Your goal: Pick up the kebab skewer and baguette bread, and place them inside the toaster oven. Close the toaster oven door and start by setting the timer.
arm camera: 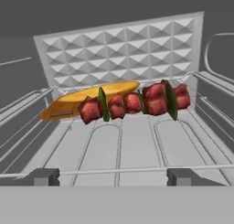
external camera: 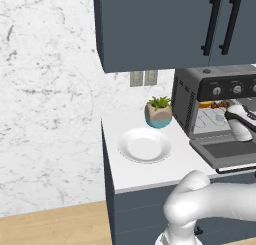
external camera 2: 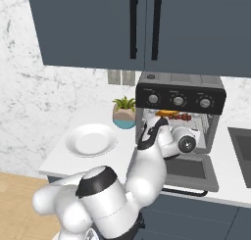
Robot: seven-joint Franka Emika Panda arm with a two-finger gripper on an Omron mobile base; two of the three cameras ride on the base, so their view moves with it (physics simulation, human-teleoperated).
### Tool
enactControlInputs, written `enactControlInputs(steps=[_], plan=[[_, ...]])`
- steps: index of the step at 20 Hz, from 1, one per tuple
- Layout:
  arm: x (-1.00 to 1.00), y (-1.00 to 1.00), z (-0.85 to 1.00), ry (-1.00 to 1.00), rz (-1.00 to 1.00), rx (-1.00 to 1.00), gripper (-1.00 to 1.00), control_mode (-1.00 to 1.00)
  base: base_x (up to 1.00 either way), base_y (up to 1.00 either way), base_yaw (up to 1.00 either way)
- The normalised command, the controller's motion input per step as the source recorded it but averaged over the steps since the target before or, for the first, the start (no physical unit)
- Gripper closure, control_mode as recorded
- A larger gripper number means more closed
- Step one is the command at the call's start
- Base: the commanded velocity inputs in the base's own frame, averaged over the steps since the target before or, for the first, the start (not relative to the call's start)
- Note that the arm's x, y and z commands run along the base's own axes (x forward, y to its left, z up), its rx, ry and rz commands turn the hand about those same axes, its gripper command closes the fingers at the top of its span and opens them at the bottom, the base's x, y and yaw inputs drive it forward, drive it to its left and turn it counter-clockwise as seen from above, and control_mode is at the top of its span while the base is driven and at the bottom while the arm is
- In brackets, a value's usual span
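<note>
- Kebab skewer point(arm camera: 135, 102) and baguette bread point(arm camera: 87, 98) lie on toaster oven point(external camera 2: 180, 94) rack, skewer in front, prob. touching it.
- Gripper point(arm camera: 114, 177) w/ jaws wide, empty, just inside.
- Toaster oven door point(external camera 2: 188, 171) down for access.

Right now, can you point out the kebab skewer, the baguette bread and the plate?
kebab skewer point(arm camera: 132, 103), hand view, a middle meat chunk.
baguette bread point(arm camera: 87, 97), hand view, its golden top crust.
plate point(external camera: 145, 145), left base view, its bare centre.

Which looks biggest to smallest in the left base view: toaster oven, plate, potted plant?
1. toaster oven, though cut off at the frame edge
2. plate
3. potted plant, clearly smallest
</note>
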Motion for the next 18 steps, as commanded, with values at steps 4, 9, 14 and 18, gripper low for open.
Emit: enactControlInputs(steps=[4, 9, 14, 18], plan=[[-0.70, 0.00, 0.12, 0.00, -0.02, 0.00, -1.00, -1.00, 0.00, 0.00, 0.00], [-1.00, 0.00, 0.20, 0.00, -0.07, 0.00, -1.00, -1.00, 0.00, 0.00, 0.00], [-0.90, -0.04, 0.25, 0.00, -0.02, 0.00, -1.00, -1.00, 0.00, 0.00, 0.00], [-0.88, -0.09, 0.08, 0.00, 0.00, 0.00, -1.00, -1.00, 0.00, 0.00, 0.00]])
